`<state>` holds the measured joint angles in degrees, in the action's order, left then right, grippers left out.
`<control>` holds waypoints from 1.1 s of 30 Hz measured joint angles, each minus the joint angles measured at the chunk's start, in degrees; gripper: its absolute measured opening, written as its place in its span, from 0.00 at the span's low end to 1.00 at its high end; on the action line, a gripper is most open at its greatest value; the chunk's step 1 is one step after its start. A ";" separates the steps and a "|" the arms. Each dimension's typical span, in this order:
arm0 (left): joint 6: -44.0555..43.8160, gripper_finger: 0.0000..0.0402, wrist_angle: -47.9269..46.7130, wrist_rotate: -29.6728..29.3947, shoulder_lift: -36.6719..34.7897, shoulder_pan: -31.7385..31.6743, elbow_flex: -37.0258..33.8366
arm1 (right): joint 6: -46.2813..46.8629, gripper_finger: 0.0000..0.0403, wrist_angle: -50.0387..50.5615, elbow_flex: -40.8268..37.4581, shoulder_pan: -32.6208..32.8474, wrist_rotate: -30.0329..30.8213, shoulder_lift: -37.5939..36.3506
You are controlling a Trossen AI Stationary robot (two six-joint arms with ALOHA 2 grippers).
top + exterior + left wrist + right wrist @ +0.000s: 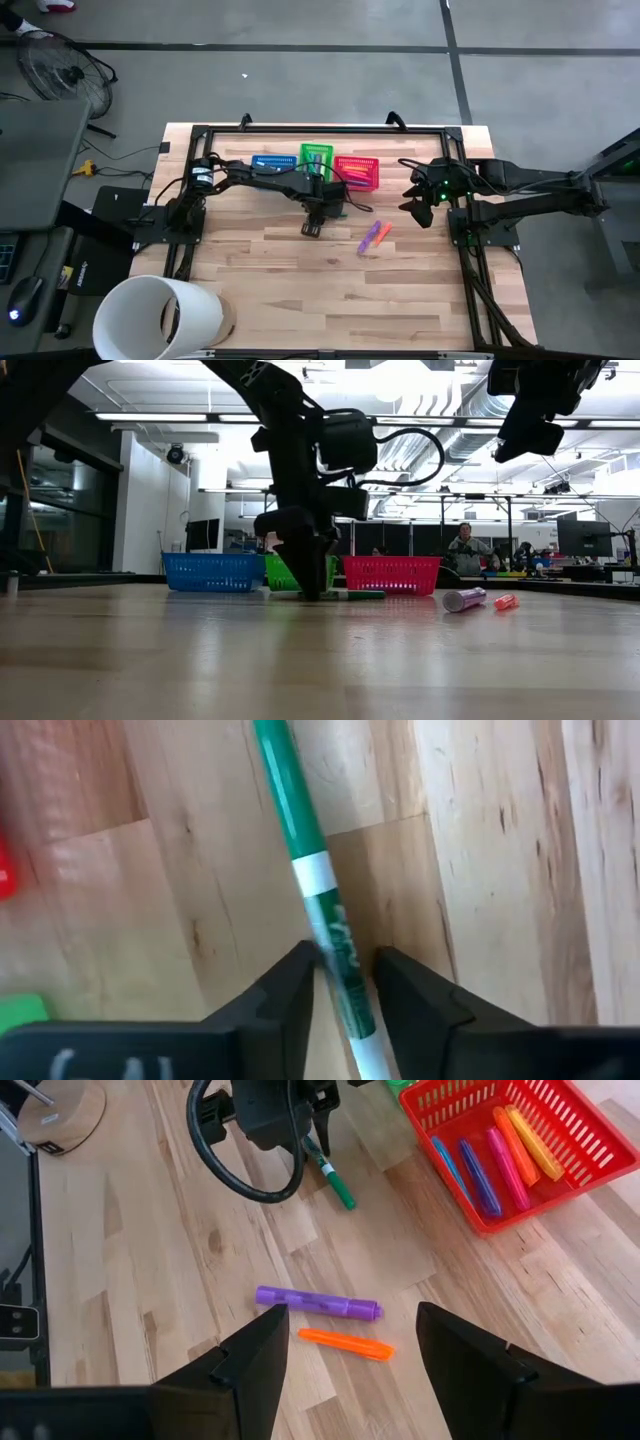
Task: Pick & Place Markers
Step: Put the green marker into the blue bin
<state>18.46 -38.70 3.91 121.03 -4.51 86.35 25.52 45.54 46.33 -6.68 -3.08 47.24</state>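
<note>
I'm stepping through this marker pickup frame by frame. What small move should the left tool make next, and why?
Probably finish closing. The left tool sits low on the table with a finger on each side of the green marker, which lies flat on the wood, and small gaps seem to remain beside the barrel. Lifting should wait for a firm pinch. The right tool hangs open above the purple marker and orange marker.

Two dark, jointed arms — black cable loops, a green light, seemingly, near the right hand [418, 200].
</note>
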 joint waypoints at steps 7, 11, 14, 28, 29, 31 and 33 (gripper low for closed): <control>-8.90 0.20 0.88 -1.85 0.00 1.64 -0.01 | 0.02 0.52 -0.08 0.00 0.00 0.19 0.01; -11.50 0.19 2.33 -3.79 0.04 2.63 -0.09 | 0.20 0.52 -0.22 0.00 0.00 0.46 -0.01; -12.12 0.19 2.76 -4.33 0.07 3.00 -0.09 | 0.22 0.52 -0.37 0.00 -0.02 0.87 0.01; -14.42 0.05 3.36 -2.29 0.09 3.08 0.02 | 0.20 0.52 -0.44 0.00 -0.01 1.02 -0.01; -14.43 0.05 3.51 -1.62 0.09 3.08 0.04 | 0.22 0.52 -0.44 0.00 0.00 1.02 0.01; -14.43 0.05 3.73 -1.23 0.42 3.18 0.10 | 0.22 0.52 -0.44 0.00 0.00 1.02 0.01; -14.43 0.05 3.99 -1.20 2.25 3.45 0.26 | 0.22 0.52 -0.44 0.00 -0.02 1.02 -0.01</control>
<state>4.03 -34.71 2.71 123.28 -1.06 86.61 25.74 45.10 46.33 -6.70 -2.07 47.22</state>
